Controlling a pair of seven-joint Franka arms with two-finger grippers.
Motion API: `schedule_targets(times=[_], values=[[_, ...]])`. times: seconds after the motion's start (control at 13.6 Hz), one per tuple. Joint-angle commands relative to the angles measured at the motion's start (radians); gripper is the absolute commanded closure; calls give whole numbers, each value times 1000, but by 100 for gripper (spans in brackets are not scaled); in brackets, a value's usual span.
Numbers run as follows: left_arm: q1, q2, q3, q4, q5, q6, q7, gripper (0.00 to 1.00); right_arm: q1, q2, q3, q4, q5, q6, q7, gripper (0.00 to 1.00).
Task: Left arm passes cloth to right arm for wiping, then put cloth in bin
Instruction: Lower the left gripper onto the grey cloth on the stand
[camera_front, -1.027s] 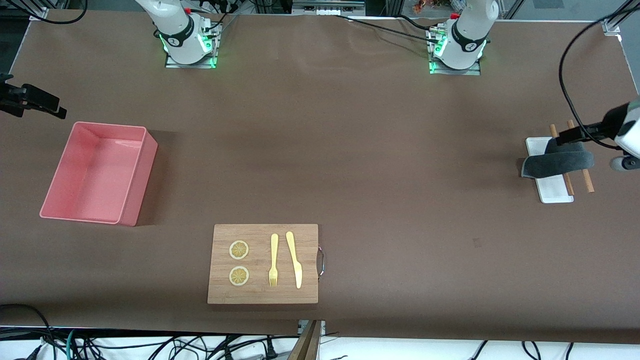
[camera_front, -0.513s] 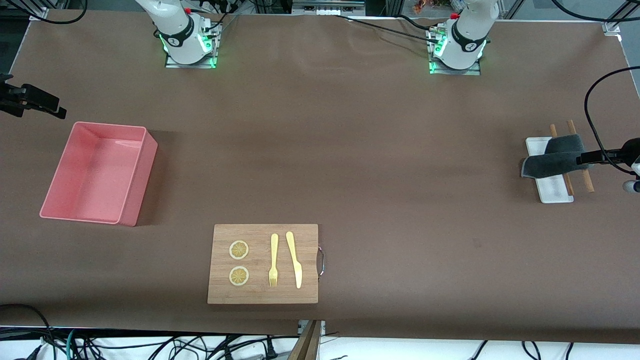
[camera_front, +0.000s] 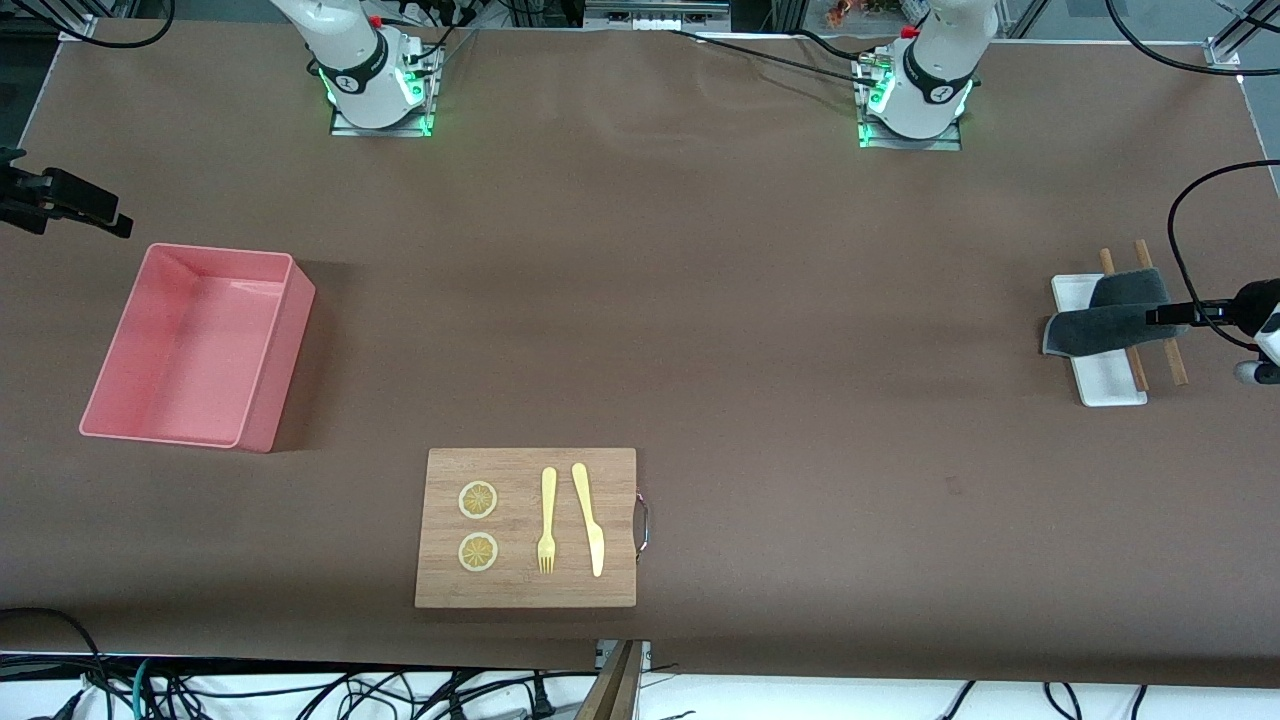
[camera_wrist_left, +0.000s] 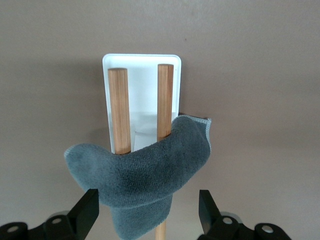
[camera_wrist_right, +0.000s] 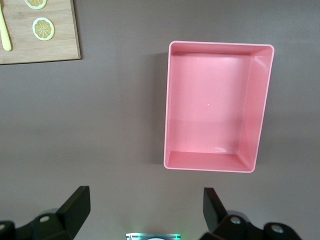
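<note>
A: We start at our left end effector. Its two fingers stand apart, one on either side of the cloth, and we see a gap between each finger and the fabric, so nothing is grasped yet.

B: And where does the cloth lie from it?

A: Straight ahead, between the fingers and just past their tips. It is draped over two wooden rods that rest on the white tray. One flap hangs down toward us between the fingers; the rest spans both rods.

B: Its long axis?

A: It runs crosswise to the rods, roughly along the line from one finger to the other. We judge that the hanging flap is the part a closing grip would pinch, since the full span looks clearly wider than the opening.

B: Taking the tray as our landmark, where do we stand on the table?

A: The tray sits at the left arm's end of the table, and the cloth lies across its middle. The left end effector is at the cloth's edge, on the side away from the bin.

B: And our right end effector?

A: It waits with fingers spread and empty, high over the bin, well apart from the tray. The left arm is plainly the nearer one.

B: The wooden board?

A: Nearer the front camera than the tray, between tray and bin.
</note>
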Motion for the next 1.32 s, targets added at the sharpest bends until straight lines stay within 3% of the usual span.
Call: schedule_targets(times=[0.0, 0.22, 0.44, 0.59, 0.73, 0.88, 0.95, 1.1, 1.25], values=[[13, 8, -12, -1, -19, -10, 30, 24, -6, 6, 2, 18, 10, -5, 7, 0], [13, 11, -11, -1, -19, -10, 51, 40, -5, 6, 1, 18, 10, -4, 7, 0], [22, 13, -11, 0, -19, -10, 66, 46, -6, 6, 1, 18, 10, -4, 6, 0], [28, 22, -11, 5, -17, -10, 70, 38, -6, 6, 1, 17, 10, -4, 6, 0], [27, 22, -11, 14, -14, -10, 71, 19, -6, 6, 1, 18, 10, -4, 6, 0], [30, 23, -11, 16, -13, -10, 71, 18, -6, 6, 1, 17, 8, -4, 6, 0], [37, 25, -11, 16, -13, -7, 73, 21, -6, 6, 1, 17, 10, -4, 6, 0], [45, 39, -11, 17, -17, -2, 114, 42, -6, 6, 1, 18, 10, -4, 6, 0], [51, 43, -11, 17, -17, 4, 125, 52, -6, 6, 1, 17, 10, -4, 4, 0]])
